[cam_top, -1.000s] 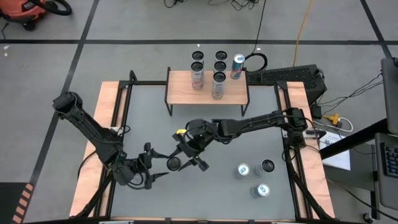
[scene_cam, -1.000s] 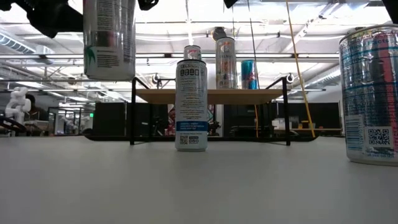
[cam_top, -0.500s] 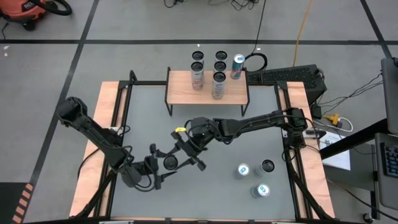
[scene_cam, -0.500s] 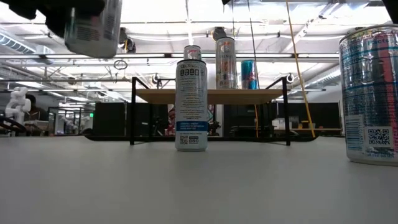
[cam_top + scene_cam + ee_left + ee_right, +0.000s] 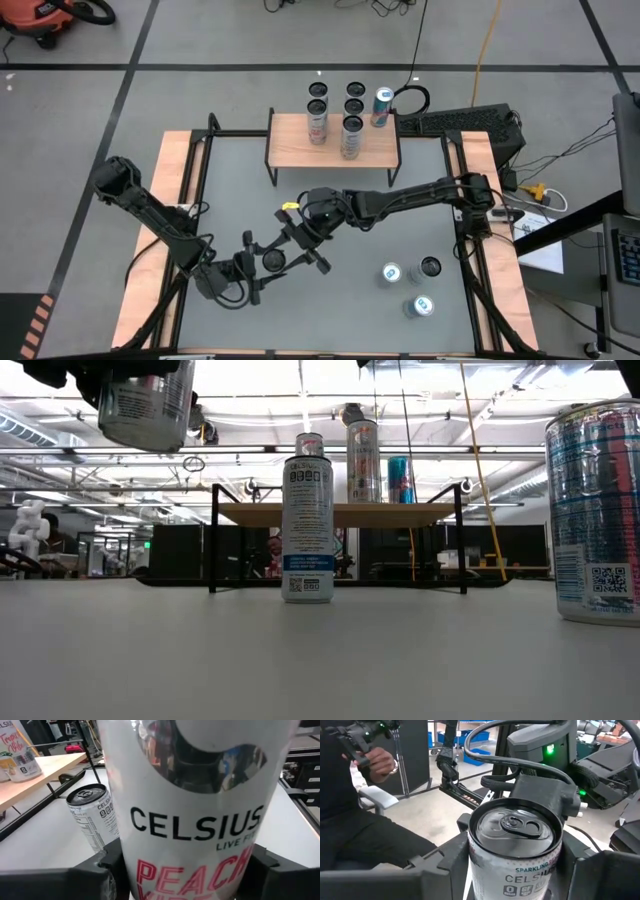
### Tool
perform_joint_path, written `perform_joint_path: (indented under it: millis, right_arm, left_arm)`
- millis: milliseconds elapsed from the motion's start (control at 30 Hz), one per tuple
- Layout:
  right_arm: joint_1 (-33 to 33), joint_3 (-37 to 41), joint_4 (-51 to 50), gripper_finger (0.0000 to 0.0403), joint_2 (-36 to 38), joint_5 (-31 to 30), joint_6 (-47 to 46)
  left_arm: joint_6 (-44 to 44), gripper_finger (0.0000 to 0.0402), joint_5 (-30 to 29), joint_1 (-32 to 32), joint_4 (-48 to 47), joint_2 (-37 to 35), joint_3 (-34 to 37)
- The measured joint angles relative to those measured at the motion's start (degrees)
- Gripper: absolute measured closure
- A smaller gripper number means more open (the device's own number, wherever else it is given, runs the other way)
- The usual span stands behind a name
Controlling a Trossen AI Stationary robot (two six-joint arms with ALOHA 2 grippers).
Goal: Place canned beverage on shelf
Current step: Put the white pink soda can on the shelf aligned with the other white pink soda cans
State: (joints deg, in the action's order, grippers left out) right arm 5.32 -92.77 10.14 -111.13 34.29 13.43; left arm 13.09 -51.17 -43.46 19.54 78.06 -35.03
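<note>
The left gripper (image 5: pixel 262 271) sits over the table's (image 5: pixel 440 320) left-middle part, jaws closing around a Celsius can (image 5: pixel 272 261) held aloft. Just right, the right gripper (image 5: pixel 296 251) grips that can too. Left should clamp firmly before right lets go; the shelf (image 5: pixel 292 148) stands at the back edge.

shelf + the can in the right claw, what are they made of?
Shelf: top looks like light, matte wood plank with pale grain; legs look like thin black metal rod, probably painted. Can in the right claw: looks like aluminium, with a shiny brushed lid, pull tab and glossy printed white wall.
</note>
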Motion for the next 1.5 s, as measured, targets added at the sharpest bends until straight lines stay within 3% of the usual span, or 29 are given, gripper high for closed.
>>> perform_joint_path:
  millis: [133, 333, 467, 600, 700, 967, 1200, 1500]
  right_arm:
    - [0.42, -0.04, -2.23, 0.0224, 0.64, -3.86, -0.41]
    - [2.09, -0.07, -12.22, 0.0151, 4.63, -12.71, -0.83]
    - [4.66, -0.11, -25.64, 0.0121, 8.71, -23.51, -1.79]
    - [9.08, 0.21, -35.06, 0.0121, 9.23, -39.6, -7.25]
    - [11.98, 2.97, -32.18, 0.0128, 7.87, -48.06, -13.81]
    - [14.73, 10.09, -9.93, 0.0135, 6.18, -59.42, -21.97]
    - [14.67, 10.93, -4.64, 0.0135, 5.8, -59.67, -23.69]
    - [13.88, 11.02, 3.57, 0.0135, 4.26, -62.06, -17.04]
  left_arm:
    - [0.14, 0.0154, 1.08, -0.17, -0.04, -0.01, 0.0]
    - [0.05, 0.0153, 0.46, -0.17, -0.04, 0.0, 0.0]
    - [-0.31, 0.0153, 0.63, -0.17, 1.72, 0.0, 0.0]
    - [-3.52, 0.0153, 0.18, -0.17, 8.05, -0.02, 0.0]
    - [-6.56, 0.0153, -1.69, 0.36, 14.48, -0.02, 0.0]
    - [-7.5, 0.0153, -4.88, 3.16, 23.15, -0.07, -0.01]
    - [-8.29, 0.0152, -4.82, 5.63, 26.33, -0.07, -0.02]
    - [-8.42, 0.0152, -1.21, 9.24, 30.4, -0.13, -0.07]
